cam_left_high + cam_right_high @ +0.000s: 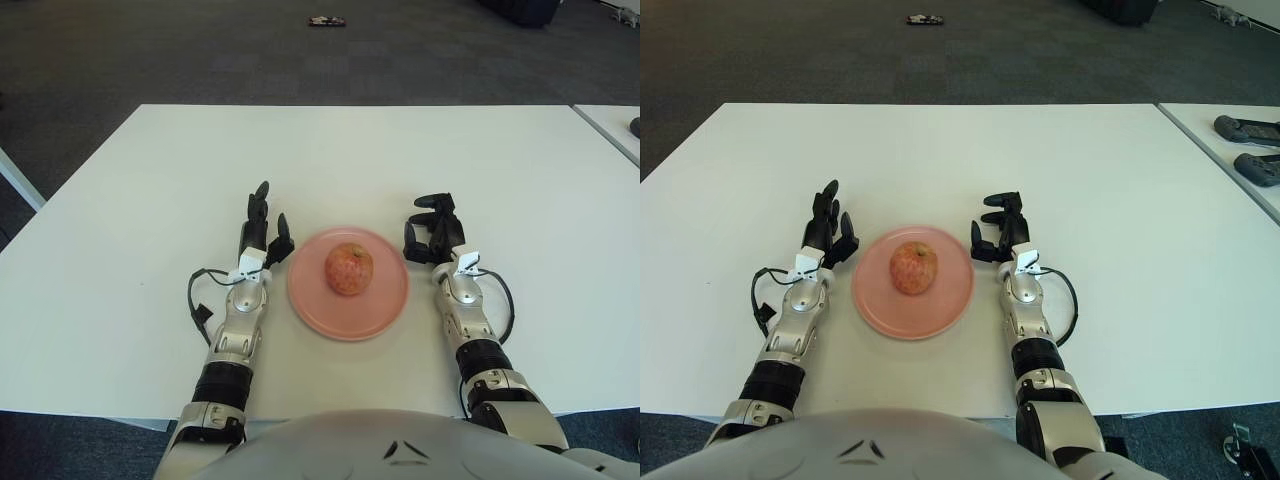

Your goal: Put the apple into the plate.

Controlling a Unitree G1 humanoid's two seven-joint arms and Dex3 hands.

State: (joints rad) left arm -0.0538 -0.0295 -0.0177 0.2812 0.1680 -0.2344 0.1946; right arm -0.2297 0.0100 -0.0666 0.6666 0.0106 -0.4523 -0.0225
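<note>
Sitting upright on the pink plate (305, 300), just off its middle toward the far rim, the apple (348, 268) shows its red-and-yellow mottled skin; the underside where it meets the plate is hidden, and no sticker or label can be made out on it. The plate lies on the white worktop (340, 160), and it bears no writing or pattern.

Just left of the plate, the left hand (262, 228) points away from the robot with its dark fingers stretched out and slightly spread, holding nothing; whether they touch the worktop cannot be told. Just right of the plate, the right hand (433, 230) has its fingers loosely bent, arched over the worktop and empty, apart from the plate's rim. Each wrist carries a small white tag, but nothing on it can be read. A black cable loops out beside each forearm.

Nearest the camera, the robot's grey torso blocks the worktop's near edge and the upper arms. Far beyond the plate, on the dark carpet, lies a small object (326, 20) too small to identify. To the right of the plate, well apart, a second white table (1230, 150) is cut off by the picture's edge; two dark grey devices (1250, 128) rest on it, their kind unclear.
</note>
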